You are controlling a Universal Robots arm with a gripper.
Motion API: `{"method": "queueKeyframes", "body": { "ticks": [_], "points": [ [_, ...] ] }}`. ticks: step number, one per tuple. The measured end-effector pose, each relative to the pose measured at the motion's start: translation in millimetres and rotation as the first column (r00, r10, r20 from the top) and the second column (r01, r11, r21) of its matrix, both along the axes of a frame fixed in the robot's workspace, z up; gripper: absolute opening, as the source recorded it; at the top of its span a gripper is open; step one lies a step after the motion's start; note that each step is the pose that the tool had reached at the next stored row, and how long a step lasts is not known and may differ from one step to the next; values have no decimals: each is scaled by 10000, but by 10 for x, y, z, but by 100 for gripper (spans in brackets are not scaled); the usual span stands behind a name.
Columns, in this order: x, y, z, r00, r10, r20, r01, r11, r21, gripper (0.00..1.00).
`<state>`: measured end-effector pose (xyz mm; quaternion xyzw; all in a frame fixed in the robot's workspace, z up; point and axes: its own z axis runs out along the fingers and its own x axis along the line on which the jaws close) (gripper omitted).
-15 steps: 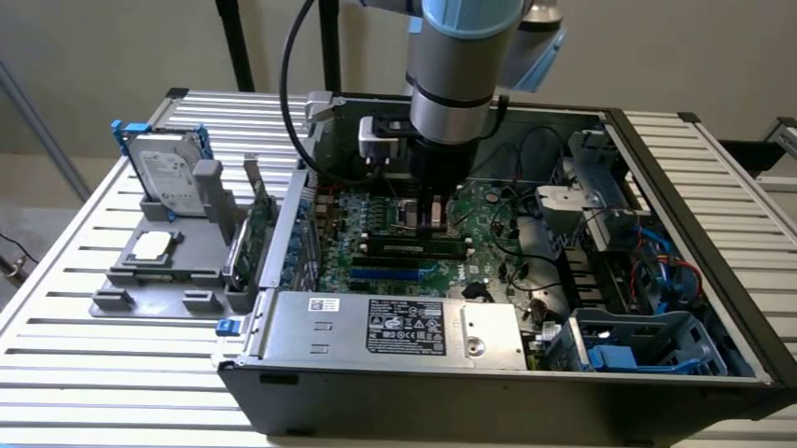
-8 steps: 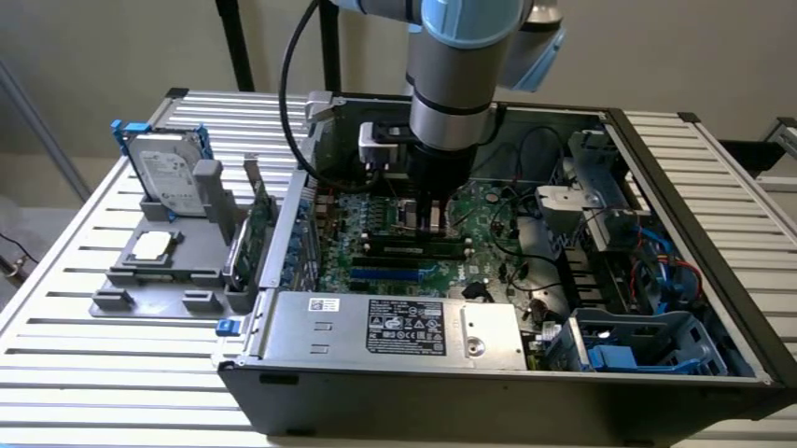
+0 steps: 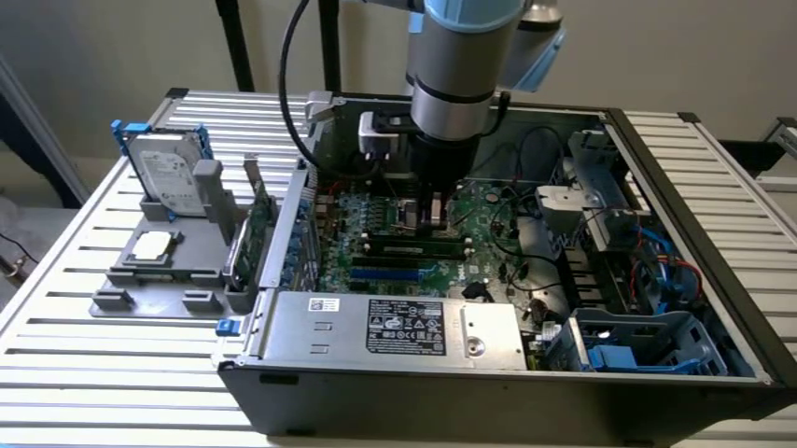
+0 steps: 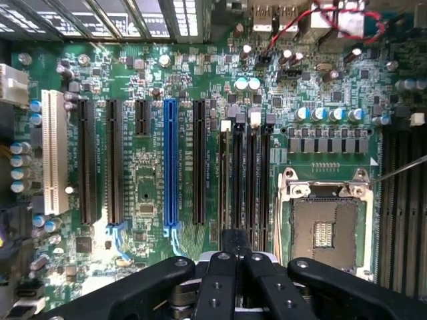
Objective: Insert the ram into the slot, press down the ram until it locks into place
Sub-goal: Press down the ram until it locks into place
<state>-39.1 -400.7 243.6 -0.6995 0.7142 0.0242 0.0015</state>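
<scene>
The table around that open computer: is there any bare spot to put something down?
Yes: the slatted table is bare in front of the grey tray, and again right of the computer case on the exterior view's right. Inside the case it is crowded: the gripper hangs over the motherboard, with cables and drive cages alongside.

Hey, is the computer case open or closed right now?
Open. The computer case lies on its side with no side panel on top, so the motherboard inside shows from above.

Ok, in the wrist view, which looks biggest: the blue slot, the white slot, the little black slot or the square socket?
1. Square socket
2. White slot and blue slot, about alike
3. Little black slot, smallest
</scene>
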Motion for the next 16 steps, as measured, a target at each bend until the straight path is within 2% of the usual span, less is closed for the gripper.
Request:
{"method": "queueKeyframes", "body": {
  "ticks": [5,16],
  "points": [
    [29,0,210,10000,1,-27,-1,10000,0,11],
    [29,-1,212,10000,0,-29,0,10000,32,11]
  ]
}}
